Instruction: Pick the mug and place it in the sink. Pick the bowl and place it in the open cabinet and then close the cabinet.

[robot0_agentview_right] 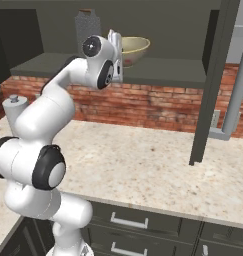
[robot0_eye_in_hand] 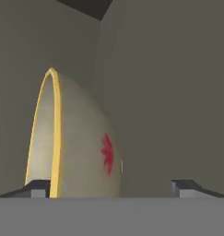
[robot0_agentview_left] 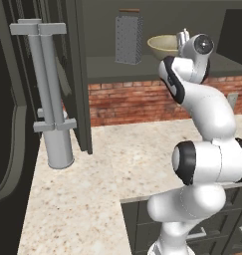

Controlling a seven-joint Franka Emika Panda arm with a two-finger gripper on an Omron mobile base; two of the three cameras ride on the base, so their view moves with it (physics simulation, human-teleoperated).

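Bowl (robot0_agentview_left: pixel 165 46) on the shelf of the open upper cabinet (robot0_agentview_left: pixel 157 67), upright, just right of the metal grater (robot0_agentview_left: pixel 128 39) that stands beside it. I see the arm reaching up from the base, its gripper (robot0_agentview_right: pixel 116 46) level with the shelf and right at the bowl's near side. From the hand camera, the bowl (robot0_eye_in_hand: pixel 76 143) appears rolled on edge with its yellowish rim to the left and a small red mark on its outer wall; the two dark fingertips (robot0_eye_in_hand: pixel 37 188) stand wide apart, one at the rim and the other off to the far side, clear of the bowl. I read the jaws as spread, not clamped on anything. Below, the speckled counter (robot0_agentview_left: pixel 107 164) runs along a red brick wall (robot0_agentview_right: pixel 158 107), and a cabinet door (robot0_agentview_right: pixel 213 80) hangs open to the right.
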